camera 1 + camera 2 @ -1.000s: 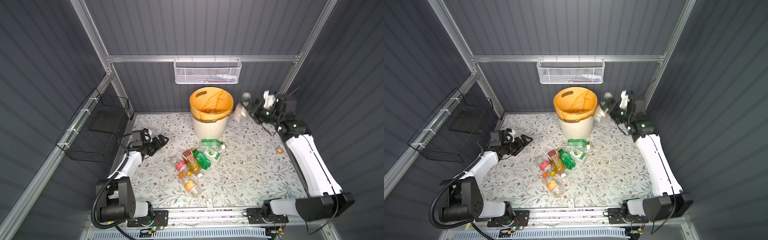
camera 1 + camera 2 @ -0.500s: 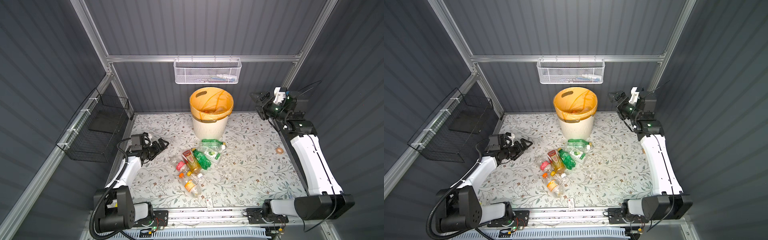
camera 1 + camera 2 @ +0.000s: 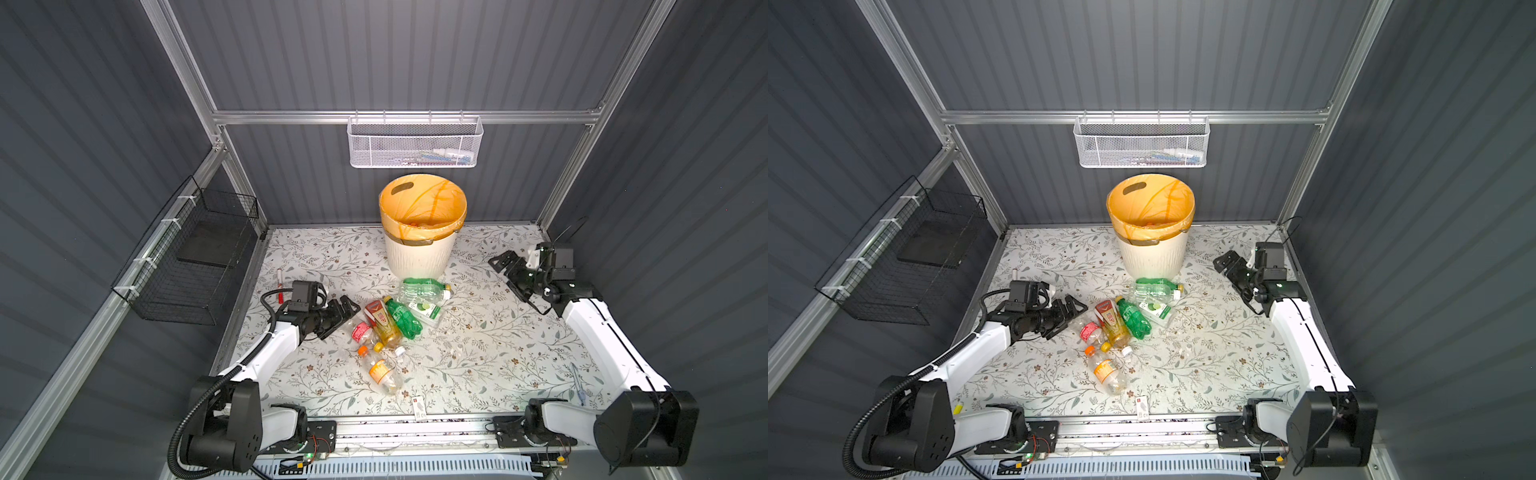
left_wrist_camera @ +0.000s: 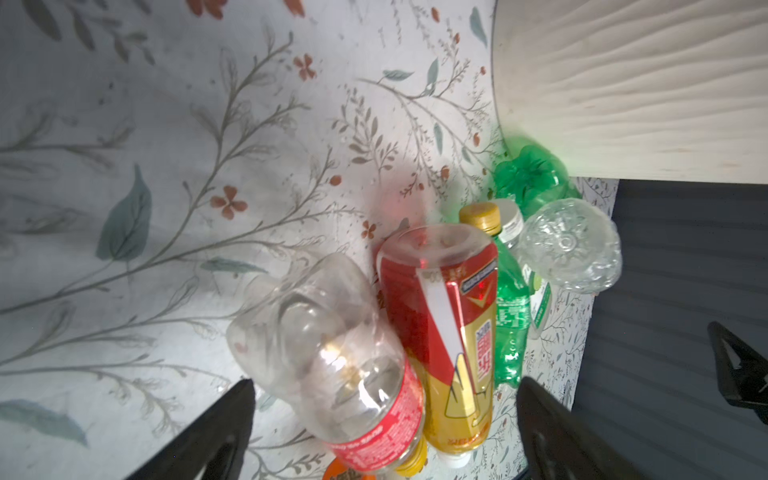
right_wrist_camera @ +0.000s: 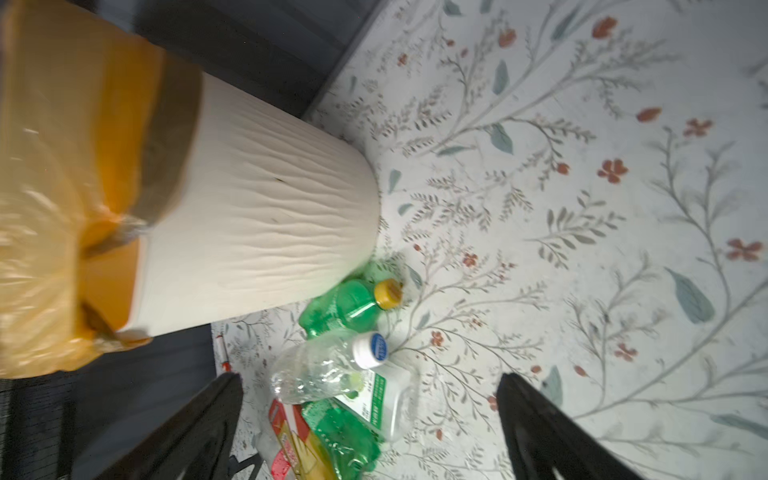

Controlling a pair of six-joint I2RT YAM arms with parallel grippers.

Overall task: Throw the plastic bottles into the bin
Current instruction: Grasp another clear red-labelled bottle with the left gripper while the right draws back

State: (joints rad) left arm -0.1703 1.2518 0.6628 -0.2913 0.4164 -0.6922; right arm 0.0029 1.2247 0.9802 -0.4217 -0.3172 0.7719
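The bin (image 3: 419, 253) (image 3: 1152, 259), cream ribbed with an orange bag, stands at the back middle. Several plastic bottles lie in a pile in front of it: a green one (image 3: 419, 284) by its base, a clear white-labelled one (image 3: 424, 309), another green one (image 3: 401, 318), a red-and-gold one (image 3: 380, 322), a clear red-labelled one (image 3: 359, 330) and an orange-labelled one (image 3: 380, 372). My left gripper (image 3: 347, 309) (image 4: 384, 381) is open, its fingers just short of the clear red-labelled bottle (image 4: 324, 345), not gripping it. My right gripper (image 3: 505, 264) (image 5: 369, 376) is open and empty, right of the bin (image 5: 257, 224).
A white wire mesh basket (image 3: 415, 143) hangs on the back wall above the bin. A black wire basket (image 3: 195, 266) hangs on the left wall. A red-and-white marker pen (image 3: 279, 282) lies behind the left arm. A small white card (image 3: 419, 405) lies at the front edge.
A clear bottle at the right gripper beside the bin's rim is gone; that arm has dropped lower and moved toward the front. The left gripper has moved right, up to the pile.
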